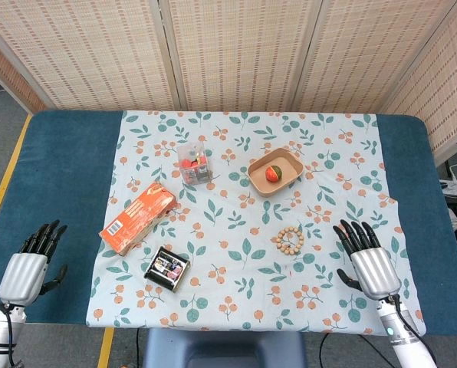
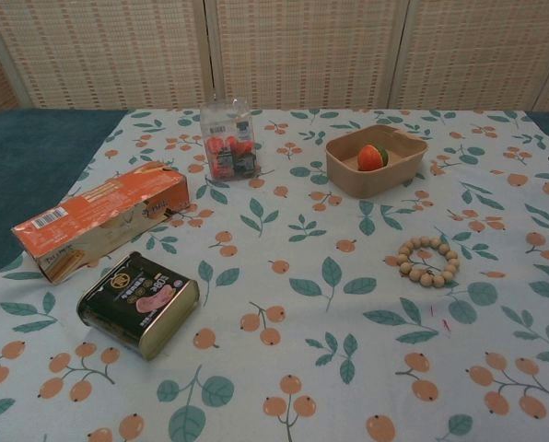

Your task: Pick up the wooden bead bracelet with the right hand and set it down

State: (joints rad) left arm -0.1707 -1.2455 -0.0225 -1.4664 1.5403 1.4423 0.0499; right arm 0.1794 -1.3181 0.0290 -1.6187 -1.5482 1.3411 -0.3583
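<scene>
1. Silver-backed and black-fingered, the right hand (image 1: 369, 259) sits at the lower right of the head view, fingers spread and holding nothing, resting over the leaf-and-berry tablecloth (image 1: 320, 161) near its right edge.
2. Just to the left of those fingertips in the head view, apart from them, lies the wooden bead bracelet (image 1: 289, 240), a closed ring of pale beads flat on the cloth; the chest view shows it (image 2: 427, 261) at centre right, untouched, with only a dark fingertip of the right hand at that frame's right edge.
3. The step in hand looks like the very start: the reach toward the bracelet has not yet closed any gap, and nothing has been lifted.
4. The next move probably calls for carrying the right hand up and left until it is above the ring, lowering it, and closing thumb and fingers on the beads; because the ring lies flat and low, the fingertips likely need to come right down to the cloth.
5. Further up the frame stands a tan tray (image 1: 253, 176) holding a small red-and-green fruit-like item (image 1: 273, 173).
6. Toward upper centre is a clear plastic box of red items (image 1: 192, 163).
7. At left lie an orange carton (image 1: 137, 220) and a dark tin (image 1: 166, 268).
8. The left hand (image 1: 31, 264) hovers at lower left over the blue table (image 1: 60, 153), fingers apart and empty.
</scene>
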